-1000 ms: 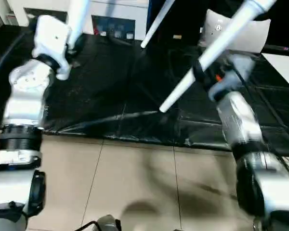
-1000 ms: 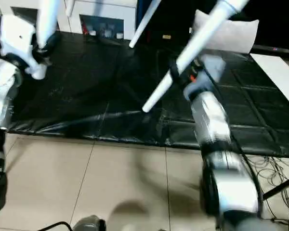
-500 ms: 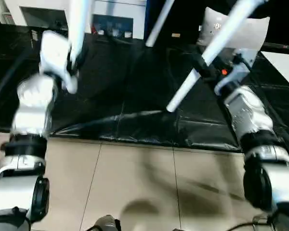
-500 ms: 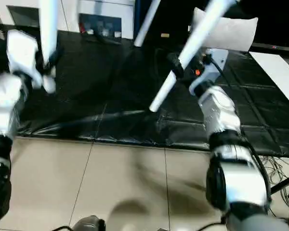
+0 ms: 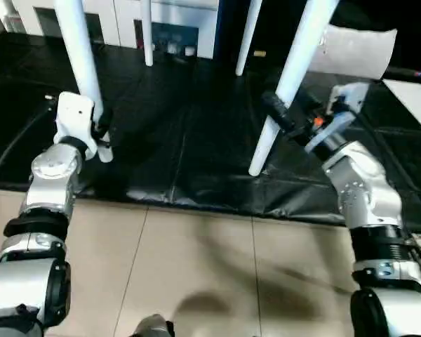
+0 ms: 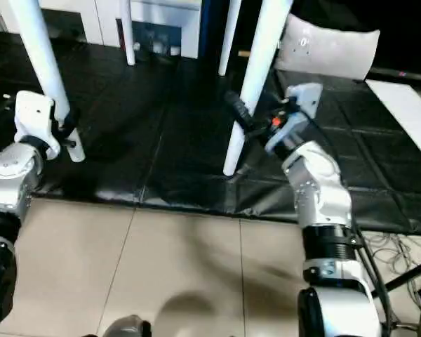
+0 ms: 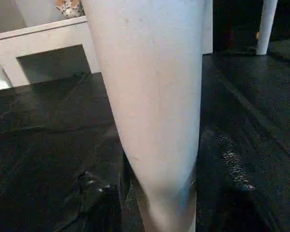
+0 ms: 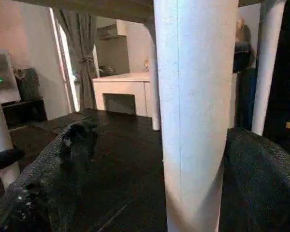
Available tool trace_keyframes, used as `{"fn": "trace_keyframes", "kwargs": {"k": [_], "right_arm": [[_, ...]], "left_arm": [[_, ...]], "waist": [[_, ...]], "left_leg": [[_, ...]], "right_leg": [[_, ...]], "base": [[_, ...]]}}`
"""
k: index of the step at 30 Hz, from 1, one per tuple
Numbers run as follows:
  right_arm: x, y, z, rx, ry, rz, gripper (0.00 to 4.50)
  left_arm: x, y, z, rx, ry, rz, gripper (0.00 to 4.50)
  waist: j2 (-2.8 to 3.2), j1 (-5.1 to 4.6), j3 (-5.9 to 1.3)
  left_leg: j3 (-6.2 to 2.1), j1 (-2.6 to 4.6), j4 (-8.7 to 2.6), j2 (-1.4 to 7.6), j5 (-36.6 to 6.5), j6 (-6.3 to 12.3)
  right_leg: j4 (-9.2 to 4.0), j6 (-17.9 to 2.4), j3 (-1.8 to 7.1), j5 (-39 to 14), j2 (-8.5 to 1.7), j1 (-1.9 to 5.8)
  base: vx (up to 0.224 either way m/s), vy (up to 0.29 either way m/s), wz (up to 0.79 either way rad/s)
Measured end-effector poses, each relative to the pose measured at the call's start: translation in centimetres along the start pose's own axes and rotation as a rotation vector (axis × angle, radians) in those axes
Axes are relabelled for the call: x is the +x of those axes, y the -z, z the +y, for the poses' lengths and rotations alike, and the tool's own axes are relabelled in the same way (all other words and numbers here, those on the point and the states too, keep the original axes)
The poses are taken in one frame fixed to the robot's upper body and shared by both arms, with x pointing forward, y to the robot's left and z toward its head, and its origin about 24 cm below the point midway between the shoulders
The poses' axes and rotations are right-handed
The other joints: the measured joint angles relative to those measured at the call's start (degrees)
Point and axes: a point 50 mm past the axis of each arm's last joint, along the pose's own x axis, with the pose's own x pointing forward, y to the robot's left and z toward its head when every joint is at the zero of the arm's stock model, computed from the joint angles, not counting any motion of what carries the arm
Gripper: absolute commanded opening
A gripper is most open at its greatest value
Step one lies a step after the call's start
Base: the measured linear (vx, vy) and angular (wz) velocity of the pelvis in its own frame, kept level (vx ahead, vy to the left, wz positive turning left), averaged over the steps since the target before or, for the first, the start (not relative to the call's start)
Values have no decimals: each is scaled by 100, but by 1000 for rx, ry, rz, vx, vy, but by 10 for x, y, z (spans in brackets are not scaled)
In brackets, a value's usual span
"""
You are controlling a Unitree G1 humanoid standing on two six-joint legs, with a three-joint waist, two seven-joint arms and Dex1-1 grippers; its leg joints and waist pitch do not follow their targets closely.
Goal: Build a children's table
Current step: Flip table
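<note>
Legs first: four white tapered legs stand upright on the black floor mat point(image 5: 196, 140), so the children's table point(image 5: 295, 63) appears fully assembled and set on its feet (its top lies above the head camera's frame, though the right wrist view catches a strip of its underside). The left near leg point(image 5: 81, 63) sits in the left hand point(image 5: 98, 130), whose black fingers close around it low down, just above the foot. The right near leg point(image 5: 295, 70) runs between the fingers of the right hand point(image 5: 281, 119); those fingers are spread wide on either side of it, and the right wrist view shows a gap at the left side only, so I judge this hand is not gripping. Two far legs, one point(image 5: 146, 31) and the other point(image 5: 247, 35), stand back near the white cabinet point(image 5: 126, 14).

The step in hand looks like settling the table down and letting go. Doing it well means keeping all four feet flat on the mat, opening the left fingers without tugging the leg sideways, and drawing both arms straight back so no finger catches a leg. A knock could rock the table or loosen a leg in its socket.

Count: one table, four legs, two hands, one mat, and one flat white board point(image 5: 414, 98) at the right.
</note>
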Motion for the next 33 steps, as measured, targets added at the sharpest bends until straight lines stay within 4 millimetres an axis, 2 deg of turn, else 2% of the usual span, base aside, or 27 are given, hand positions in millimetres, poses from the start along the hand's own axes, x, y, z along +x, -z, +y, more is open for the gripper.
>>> {"fn": "trace_keyframes", "kwargs": {"k": [3,5,7,9,11,15,18,20,22,25,28,33], "right_arm": [[2,5,1,-16,14,7,450],[2,7,2,-18,23,14,450],[4,9,4,-38,19,21,450],[4,10,6,-45,12,23,450],[2,12,7,-37,13,29,450],[-14,19,8,-30,29,21,450],[-23,26,8,-10,56,38,450],[-35,26,9,-16,96,29,450],[-49,28,7,-5,146,34,450],[-55,27,9,-13,177,48,450],[-59,28,12,-44,221,89,450],[-75,40,19,-7,195,160,450]], "left_arm": [[-1,2,1,2,-2,3,154],[-2,4,3,1,-5,12,210],[-6,8,3,-2,14,-1,224],[-12,13,3,-1,37,-30,229],[-17,15,3,-15,52,-63,262],[-32,21,-1,-70,48,-137,284],[-38,23,-2,-119,39,-151,297],[-50,20,-9,-158,57,-176,297],[-62,19,-17,-179,77,-177,297],[-69,16,-27,-189,80,-165,297],[-72,7,-33,-173,70,-185,297],[-88,3,-37,-215,77,-193,297]], "waist": [[-23,-16,-15],[-25,-25,-17],[-24,-65,-16],[-17,-122,-12],[-11,-130,-12],[18,-126,-8],[100,-139,14],[188,-131,28],[244,-118,40],[330,-136,38],[367,-147,31],[381,-155,36]], "left_leg": [[0,30,-15,-2,2,-5],[1,92,-48,-8,2,-7],[1,110,-52,-10,1,-7],[1,108,-62,-11,1,-7],[3,94,-69,-13,1,-7],[7,87,-94,-13,-2,-5],[9,82,-98,-12,-1,-6],[10,83,-105,-11,-3,-5],[11,83,-112,-11,-5,-8],[11,88,-113,-10,-4,-10],[8,95,-115,-10,-2,-12],[7,94,-116,-11,0,-15]], "right_leg": [[-9,2,0,-1,0,12],[-48,40,0,-24,0,39],[-58,46,0,-27,0,59],[-71,45,0,-27,0,67],[-71,7,0,-4,0,84],[-92,15,-4,-14,1,81],[-94,13,-4,-15,4,76],[-106,12,-4,-16,4,79],[-114,12,-6,-16,5,79],[-113,16,-4,-13,8,80],[-113,51,-3,-27,10,83],[-120,55,0,-29,11,83]], "base": [[0,0,0],[0,0,0],[0,0,0],[0,0,0],[0,0,0],[0,0,0],[0,0,0],[0,0,0],[0,0,0],[0,0,0],[0,0,0],[0,0,0]]}}
